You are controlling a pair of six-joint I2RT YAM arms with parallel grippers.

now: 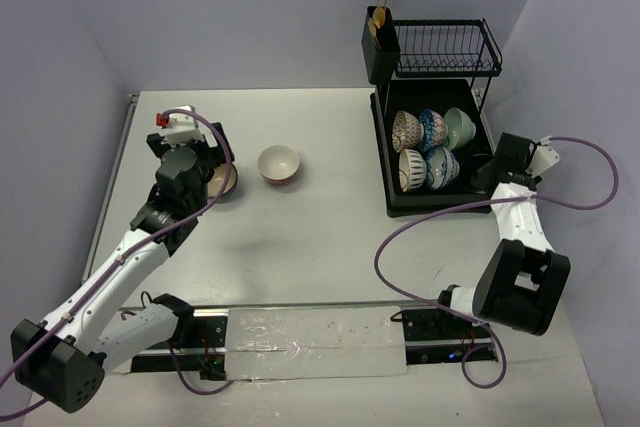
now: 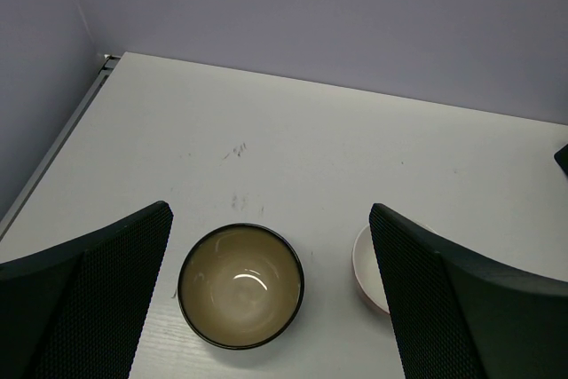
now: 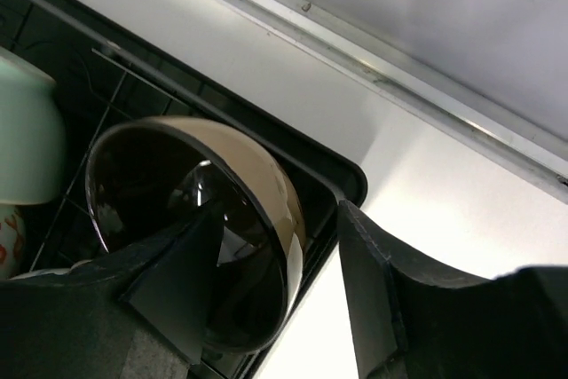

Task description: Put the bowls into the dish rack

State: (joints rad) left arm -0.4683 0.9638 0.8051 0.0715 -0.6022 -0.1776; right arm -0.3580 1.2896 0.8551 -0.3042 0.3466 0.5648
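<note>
Close the right gripper (image 3: 275, 219) on the wall of the tan bowl (image 3: 257, 175) in the dish rack (image 1: 440, 209), without tipping it; hold the left gripper (image 2: 271, 210) still, jaws open, high near the dark-rimmed bowl (image 2: 240, 286).

The black dish rack (image 1: 430, 209) stands at the far right of the worktop (image 1: 330, 247). Five bowls stand on edge in it, close together in two rows. The back row holds a brown-white patterned bowl (image 1: 405, 131), a blue patterned bowl (image 1: 432, 130) and a mint green bowl (image 1: 460, 127). The front row holds a second brown-white bowl (image 1: 412, 169) and a second blue bowl (image 1: 442, 167).

A sixth bowl (image 3: 266, 193), tan outside and glossy dark inside, tilts on edge in a corner of the rack, near the mint green one.

Two bowls sit upright on the worktop, well left of the rack. One is a tan, dark-rimmed bowl (image 2: 240, 286). Just to its right is a white bowl with a red outside (image 1: 279, 164). Both are empty.
</note>
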